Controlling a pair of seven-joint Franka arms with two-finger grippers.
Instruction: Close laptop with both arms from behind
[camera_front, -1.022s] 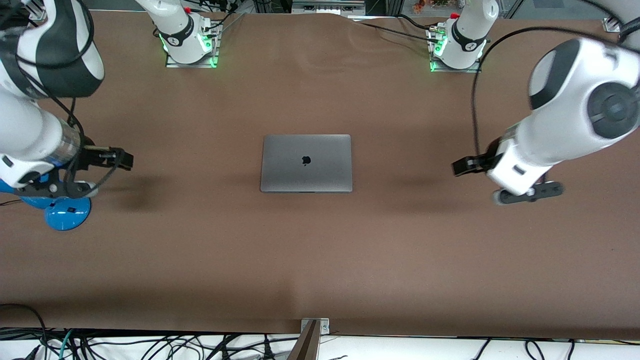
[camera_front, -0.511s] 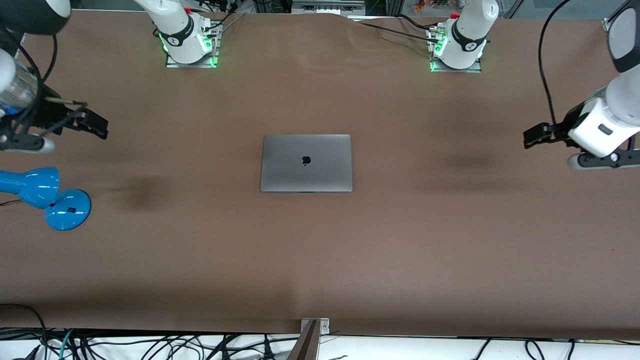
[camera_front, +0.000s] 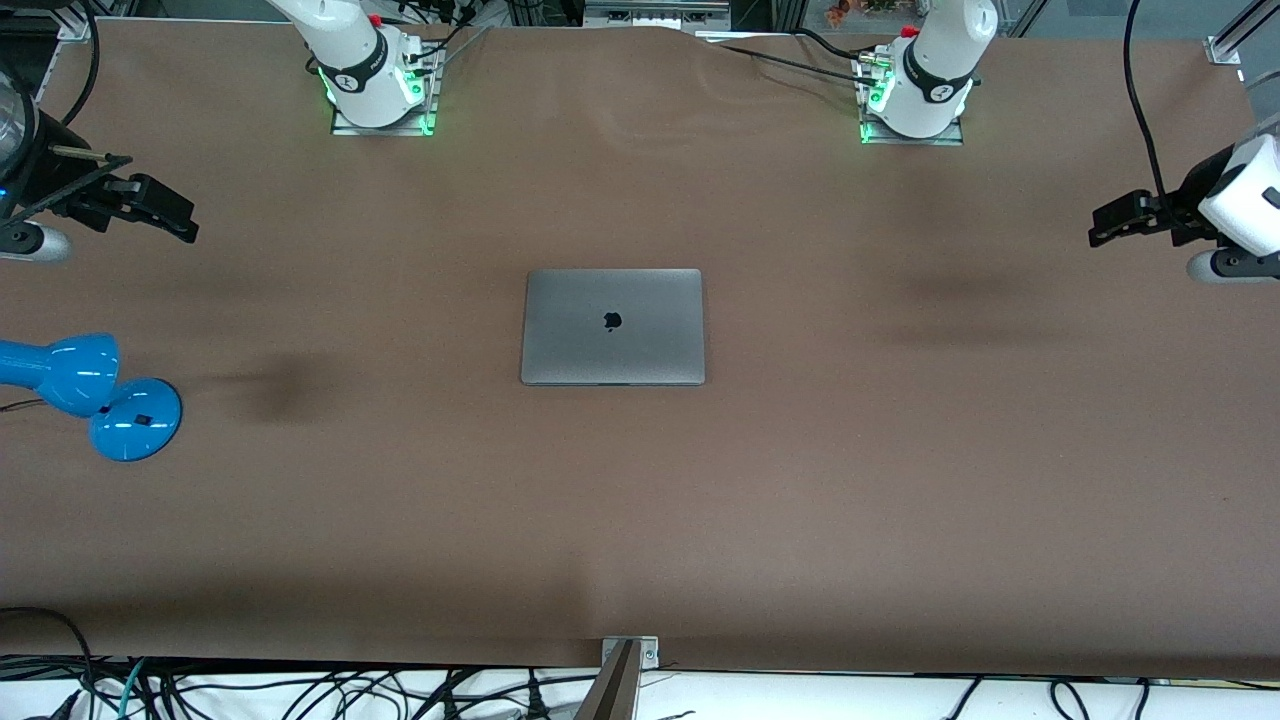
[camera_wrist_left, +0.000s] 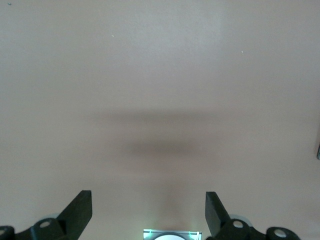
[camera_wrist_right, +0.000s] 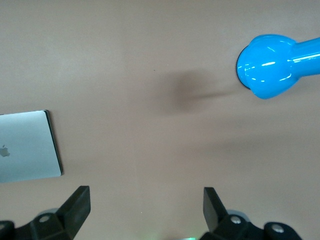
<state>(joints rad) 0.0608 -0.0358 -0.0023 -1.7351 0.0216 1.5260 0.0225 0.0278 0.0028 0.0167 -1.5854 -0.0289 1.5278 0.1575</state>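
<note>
Your laptop (camera_front: 612, 326) is lying flat mid-table, lid fully down, black apple logo (camera_front: 612, 320) facing up. No other writing on it that you can read.

Both grippers are up in the air and well apart from it, one toward each end of the table:
- Left gripper (camera_front: 1112, 220): over bare brown table (camera_front: 800, 480) at the left arm's end. In the left wrist view its gripper (camera_wrist_left: 148, 207) has the fingers (camera_wrist_left: 80, 207) spread wide with nothing between them. You see tabletop and a soft shadow under it.
- Right gripper (camera_front: 165, 212): over bare table at the right arm's end. In the right wrist view its gripper (camera_wrist_right: 146, 205) is likewise released, fingers (camera_wrist_right: 77, 205) wide, holding nothing. That view catches one end of the laptop (camera_wrist_right: 27, 146) and the lamp's head.

Around it:
- Blue lamp (camera_front: 95, 390) sits at the right arm's end, nearer the front camera than the right gripper. Round base on the table, head (camera_wrist_right: 265, 65) beside it. It's well apart from the laptop.
- Both arm bases (camera_front: 375, 85) are mounted along the table edge farthest from the front camera, green lights lit at each; the left arm's base (camera_front: 915, 95) is toward its own end.
- Cables (camera_front: 300, 690) bunch off the table edge nearest the front camera.

Table between each gripper and the laptop is bare cloth.
</note>
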